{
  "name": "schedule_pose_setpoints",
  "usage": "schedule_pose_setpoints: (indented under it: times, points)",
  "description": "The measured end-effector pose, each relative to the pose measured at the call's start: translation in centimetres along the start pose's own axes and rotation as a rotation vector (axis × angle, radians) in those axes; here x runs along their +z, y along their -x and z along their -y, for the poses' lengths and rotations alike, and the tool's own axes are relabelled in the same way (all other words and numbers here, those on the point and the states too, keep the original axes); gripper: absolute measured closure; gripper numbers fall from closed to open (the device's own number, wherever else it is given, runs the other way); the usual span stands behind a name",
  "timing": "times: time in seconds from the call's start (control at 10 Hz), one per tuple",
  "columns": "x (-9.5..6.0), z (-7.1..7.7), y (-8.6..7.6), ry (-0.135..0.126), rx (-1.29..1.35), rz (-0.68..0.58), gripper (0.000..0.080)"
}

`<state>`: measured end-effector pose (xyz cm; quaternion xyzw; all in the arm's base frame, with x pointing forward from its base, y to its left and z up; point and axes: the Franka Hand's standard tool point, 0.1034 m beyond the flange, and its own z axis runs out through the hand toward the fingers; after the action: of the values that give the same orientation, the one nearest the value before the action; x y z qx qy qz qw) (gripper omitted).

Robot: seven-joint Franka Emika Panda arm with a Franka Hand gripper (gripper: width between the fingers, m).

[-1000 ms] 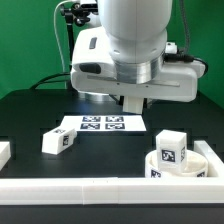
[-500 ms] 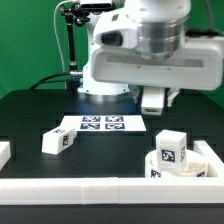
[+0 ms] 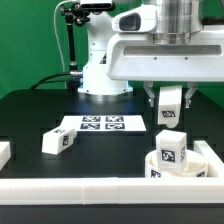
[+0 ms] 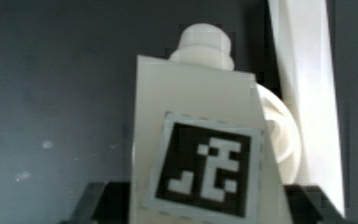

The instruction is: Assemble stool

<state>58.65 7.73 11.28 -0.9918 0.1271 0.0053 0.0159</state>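
Stool seat [image 3: 205, 162], at the exterior view's right, carries one upright leg [image 3: 172, 150]. Gripper [image 3: 171, 100] clamps second leg [image 3: 171, 108] above it. Third leg [image 3: 58, 141] lies loose near marker board [image 3: 100, 123]; both apparently unfitted.

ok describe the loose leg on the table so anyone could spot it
Find the marker board on the table. Toward the exterior view's left of it is the loose leg, short, white. It lies flat; the held leg is in the fingers, the standing leg upright in the seat.
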Motion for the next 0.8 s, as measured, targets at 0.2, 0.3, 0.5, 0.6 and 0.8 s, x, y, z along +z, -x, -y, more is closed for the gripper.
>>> schedule_pose_setpoints:
  times: [0.2,0.3,0.5,0.6,0.8]
  points:
    - [-0.5,2.3,-0.8,-0.033,-0.016,-0.153,0.0472]
    - [-0.4,2.9,-0.9,-0.047,-0.028,-0.201,0.0472]
    - [-0.4,3.9,-0.9,-0.092,-0.038,-0.349,0.0472]
    - [-0.2,4.3,-0.6,-0.107,-0.047,-0.396,0.0472]
    - [0.1,4.9,-0.2,-0.082,-0.131,-0.395,0.0472]
